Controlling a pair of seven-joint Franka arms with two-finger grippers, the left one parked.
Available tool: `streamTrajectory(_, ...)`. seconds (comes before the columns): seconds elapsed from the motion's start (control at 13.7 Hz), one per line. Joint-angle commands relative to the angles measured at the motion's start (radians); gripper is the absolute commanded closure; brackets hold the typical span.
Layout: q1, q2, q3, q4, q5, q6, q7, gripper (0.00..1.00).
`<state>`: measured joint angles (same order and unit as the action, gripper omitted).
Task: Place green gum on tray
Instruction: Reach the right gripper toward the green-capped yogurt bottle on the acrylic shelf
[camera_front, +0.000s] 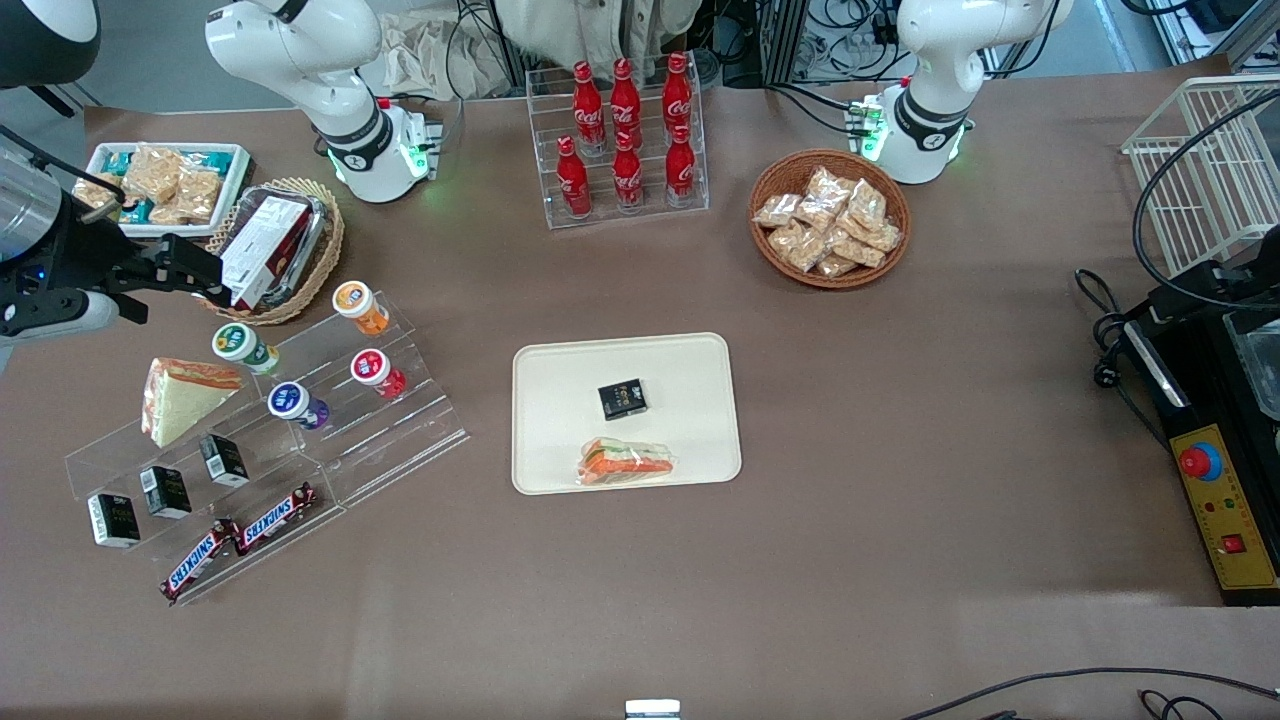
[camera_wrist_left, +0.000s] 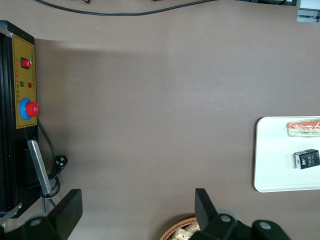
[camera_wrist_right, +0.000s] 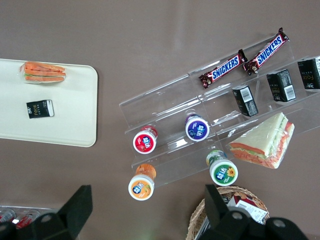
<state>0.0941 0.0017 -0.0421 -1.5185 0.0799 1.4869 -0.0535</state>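
Overhead, the gripper (camera_front: 195, 272) hangs above the working arm's end of the table, over the edge of a wicker basket (camera_front: 318, 262) that holds a boxed item. Its two fingers (camera_wrist_right: 77, 207) are spread wide with nothing between them.

The green gum (camera_front: 243, 347) lies on the top step of a clear tiered rack (camera_front: 400, 430), its white lid with the green label turned toward the front camera. It is just beside the wedge sandwich (camera_front: 180, 396) on the same rack and a little nearer the camera than the basket. Seen from the right wrist, the green gum (camera_wrist_right: 223, 169) is close to the basket rim and apart from both fingers.

On the rack too are an orange bottle (camera_front: 360, 306), a red bottle (camera_front: 377, 372) and a blue bottle (camera_front: 296, 405), with black boxes (camera_front: 166, 491) and two Snickers bars (camera_front: 240, 540) on the lower steps.

The tray (camera_front: 560, 380) sits mid-table, well apart from the rack. It carries a black box (camera_front: 622, 398) and a wrapped sandwich (camera_front: 626, 463).
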Motion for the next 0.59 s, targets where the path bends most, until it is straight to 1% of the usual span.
streamTrajectory(0.0, 0.003, 0.009, 0.001, 0.017, -0.011, 0.004, 0.012, 0.00)
streamTrajectory(0.22, 0.001, 0.009, 0.001, 0.017, -0.019, 0.006, 0.006, 0.00)
streamTrajectory(0.29, -0.001, 0.009, -0.001, 0.017, -0.038, 0.012, 0.006, 0.00)
streamTrajectory(0.44, 0.001, 0.004, 0.001, 0.012, -0.135, 0.029, -0.011, 0.00)
streamTrajectory(0.51, 0.001, 0.001, 0.001, 0.009, -0.155, 0.027, -0.031, 0.00)
